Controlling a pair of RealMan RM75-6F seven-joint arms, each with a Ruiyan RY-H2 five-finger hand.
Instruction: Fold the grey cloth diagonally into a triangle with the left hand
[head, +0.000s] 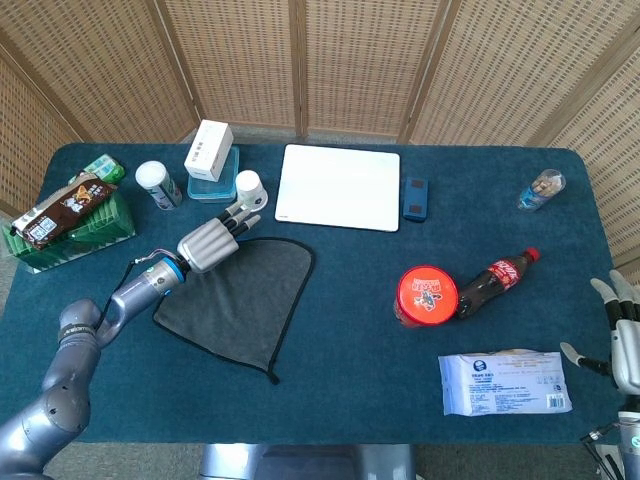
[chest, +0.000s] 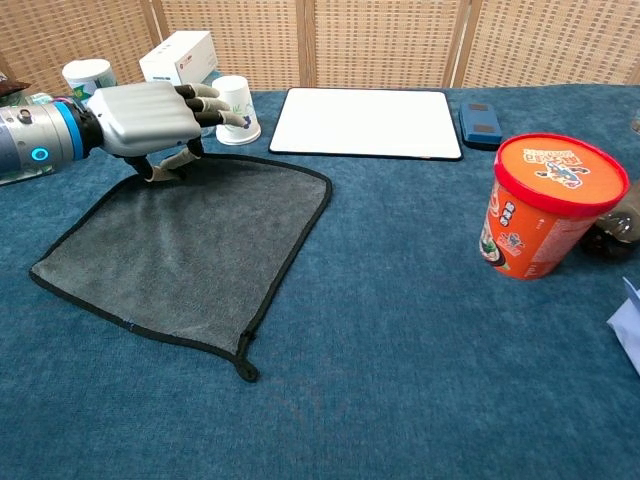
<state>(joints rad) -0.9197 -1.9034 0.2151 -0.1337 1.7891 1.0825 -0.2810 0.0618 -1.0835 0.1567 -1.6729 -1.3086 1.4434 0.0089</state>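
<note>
The grey cloth (head: 240, 295) with black edging lies flat and unfolded on the blue table, also seen in the chest view (chest: 190, 240). My left hand (head: 210, 243) sits low over its far left corner. In the chest view the left hand (chest: 145, 118) points its fingers toward a paper cup (chest: 234, 110), while the thumb curls down onto the cloth's corner, which the hand hides. I cannot make out a pinch. My right hand (head: 622, 335) hangs at the table's right edge, fingers apart and empty.
The paper cup (head: 249, 188) stands just beyond the left hand's fingertips. A white box (head: 209, 150) and a can (head: 157, 183) are behind it. A white board (head: 338, 187) lies at the back, and an orange tub (head: 426, 295), cola bottle (head: 495, 280) and tissue pack (head: 505, 383) at right.
</note>
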